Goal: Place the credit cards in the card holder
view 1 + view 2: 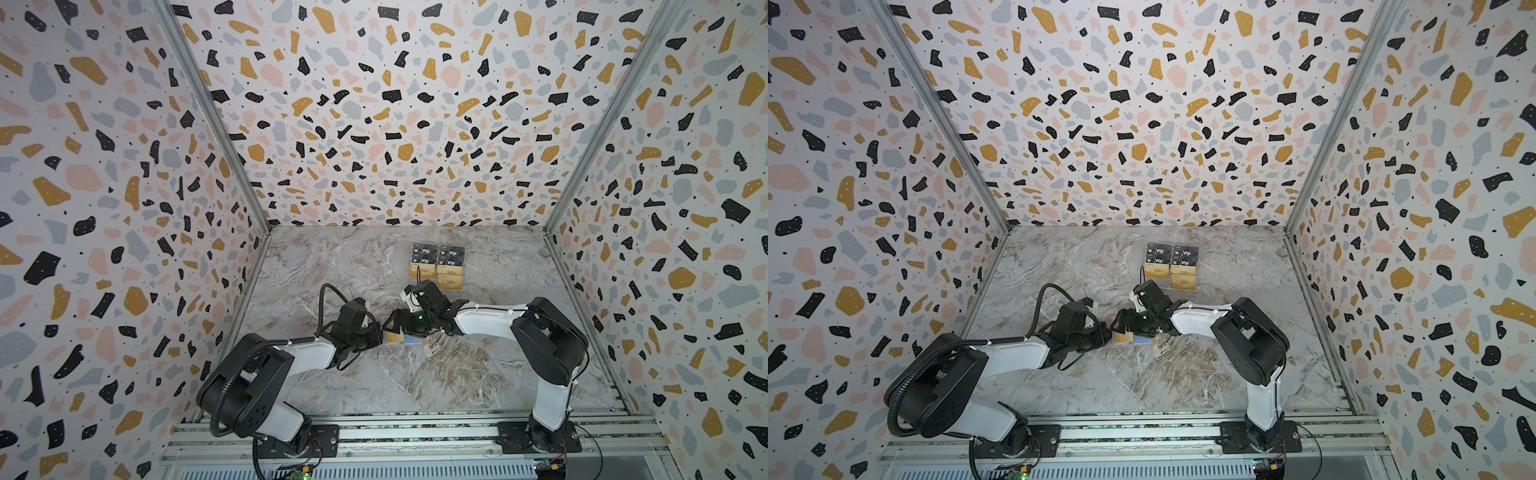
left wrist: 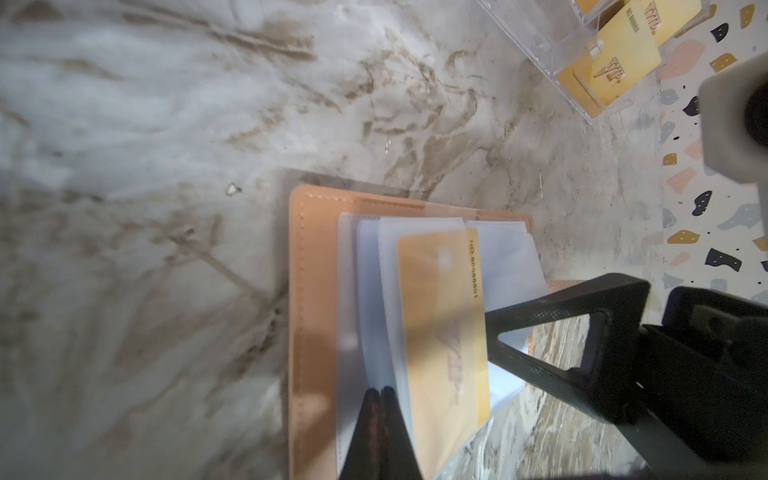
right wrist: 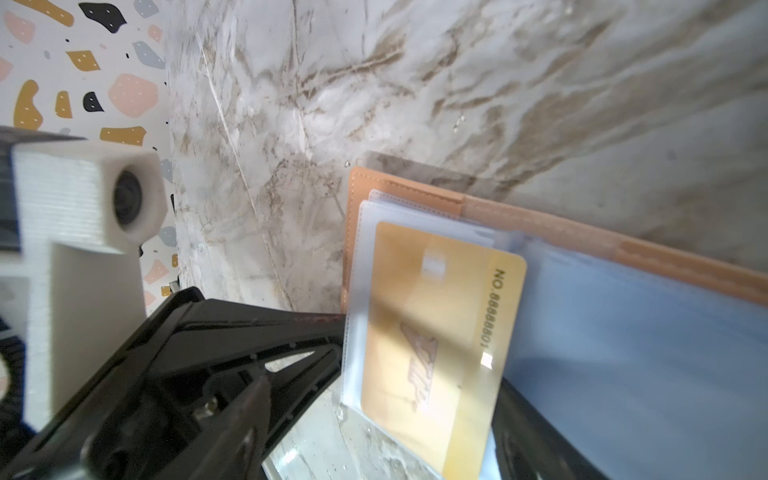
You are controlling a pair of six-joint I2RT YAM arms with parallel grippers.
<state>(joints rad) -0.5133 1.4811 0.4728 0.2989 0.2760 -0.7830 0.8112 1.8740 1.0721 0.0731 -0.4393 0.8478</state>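
Card holder: the card holder (image 1: 412, 341) (image 2: 311, 291) (image 3: 540, 224) is lying open near the middle of the table (image 1: 332, 270), with its tan cover down and its pale sleeves fanning upward.
Left gripper: the left gripper (image 1: 380, 334) (image 2: 379, 395) is reaching in from 9 o'clock of the holder. Its jaws are pressing together on the edge of a clear sleeve (image 2: 388, 291) and holding that page raised.
Gold card: a gold card (image 2: 444, 332) (image 3: 440, 332) is leaning on the raised sleeve with its number strip facing out. Whether it is sitting inside the pocket I cannot tell.
Right gripper: the right gripper (image 1: 399, 326) is hanging over the holder from 1 o'clock with its jaws standing wide. One finger (image 2: 552, 299) is touching the gold card's long edge, and the jaws are not clamping it.
Credit cards: the other credit cards (image 1: 437, 266) (image 1: 1172, 266) are sitting in a clear rack (image 2: 536, 41) at 12 o'clock of the holder, well apart from it. The black ones are lying at the far end and the gold ones nearer.
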